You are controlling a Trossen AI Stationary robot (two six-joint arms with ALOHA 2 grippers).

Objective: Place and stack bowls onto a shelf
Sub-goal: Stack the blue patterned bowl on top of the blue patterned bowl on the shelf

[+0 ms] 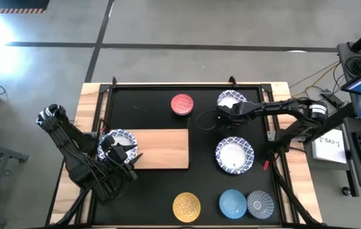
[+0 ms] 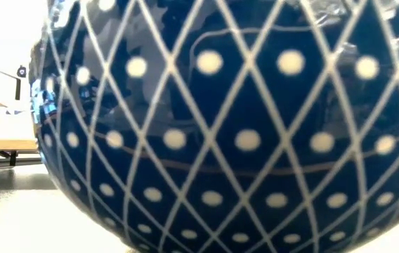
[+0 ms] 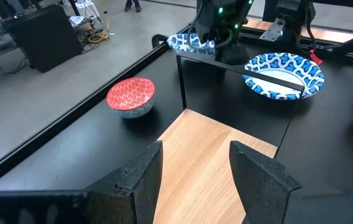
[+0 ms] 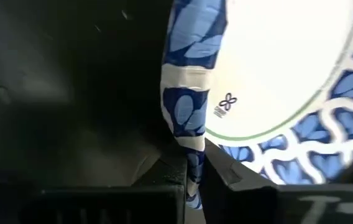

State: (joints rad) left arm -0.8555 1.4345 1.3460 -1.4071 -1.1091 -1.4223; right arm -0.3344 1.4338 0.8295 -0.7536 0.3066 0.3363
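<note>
My right gripper [image 1: 222, 116] is shut on a large white bowl with a blue patterned rim [image 1: 231, 100] near the table's far right. My left gripper [image 3: 195, 155] is open above the light-wood shelf [image 1: 161, 149]. It stands over the right side of another large blue-rimmed bowl [image 1: 115, 143], which sits on the shelf's left end. A third large bowl [image 1: 234, 156] rests on the table right of the shelf. The red bowl [image 1: 182, 104] stands beyond the shelf. The yellow [image 1: 186, 207], light blue [image 1: 232, 203] and grey-blue [image 1: 260, 203] bowls line the near edge. My right gripper pinches the large bowl's rim [image 4: 192, 149] between its two fingers, one inside the bowl and one outside. It comes at the rim on the bowl's near-left side. Whether the bowl's far side rests on the table, I cannot tell.
The grey-blue bowl's dark lattice-and-dot wall [image 2: 220, 126] fills the low view, with only the shelf's edge [image 2: 3, 130] showing beside it. The shelf's middle and right end are bare wood [image 3: 220, 155]. Wooden table edges frame the black surface. A keyboard and cables lie right of the table.
</note>
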